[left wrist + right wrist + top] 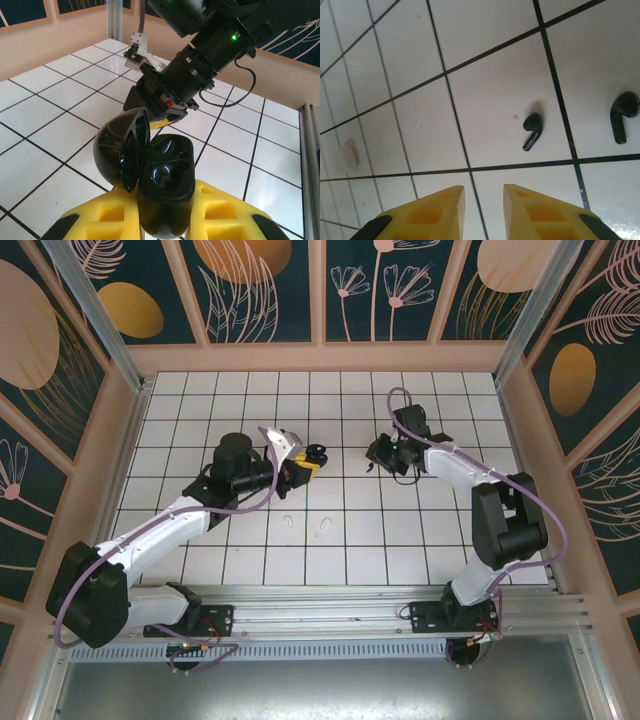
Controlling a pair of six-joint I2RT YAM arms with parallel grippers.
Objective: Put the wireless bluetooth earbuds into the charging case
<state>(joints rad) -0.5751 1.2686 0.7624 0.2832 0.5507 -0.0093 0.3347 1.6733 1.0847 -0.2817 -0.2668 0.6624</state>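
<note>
left gripper point(165, 220) is clamped on the open charging case point(166, 172), right gripper point(484, 200) hangs empty, jaws slightly apart, short of 2 black earbuds point(532, 131) lying on the tiles point(495, 90); risk is an off-centre pinch flicks the tiny glossy bud away or grips it crooked.

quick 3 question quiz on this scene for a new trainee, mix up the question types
1. True or false: the charging case clamped in the left gripper has its lid shut.
2. How many black earbuds lie on the tiles in the right wrist view? A) one B) two C) four
3. Fill in: the right gripper holds ____.
Key: 1 false, the lid stands open. 2 B. 3 nothing.
</note>
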